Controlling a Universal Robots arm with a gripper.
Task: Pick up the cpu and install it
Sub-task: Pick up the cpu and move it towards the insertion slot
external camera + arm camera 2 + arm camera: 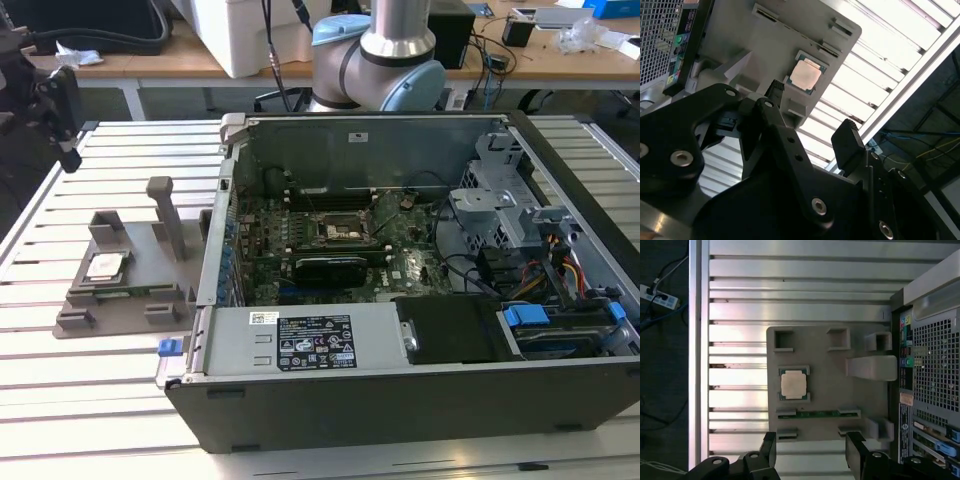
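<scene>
**cpu (106, 266) lies in its tray; end effector released above it**

A slatted metal table (90, 400) carries a grey tray (140, 305) and, just beside it, an open computer case (400, 410). Behind stand wooden desks strewn with cables.

The cpu sits flat in a square pocket of the tray, metal top up. In the first wrist view the end effector (811, 440) hangs over the tray's edge, fingers (769, 442) spread wide and holding nothing, apart from the cpu.

The exterior view looks into the case, at the motherboard socket (343, 232) and the arm's base (385, 50). The first wrist view shows the case's grilled rear panel (932, 365), a narrow green circuit strip (817, 414) in a tray slot, and a power strip (660, 295) on the dark floor.

The tray's upright post (165, 215) stands between the cpu and the case.
</scene>
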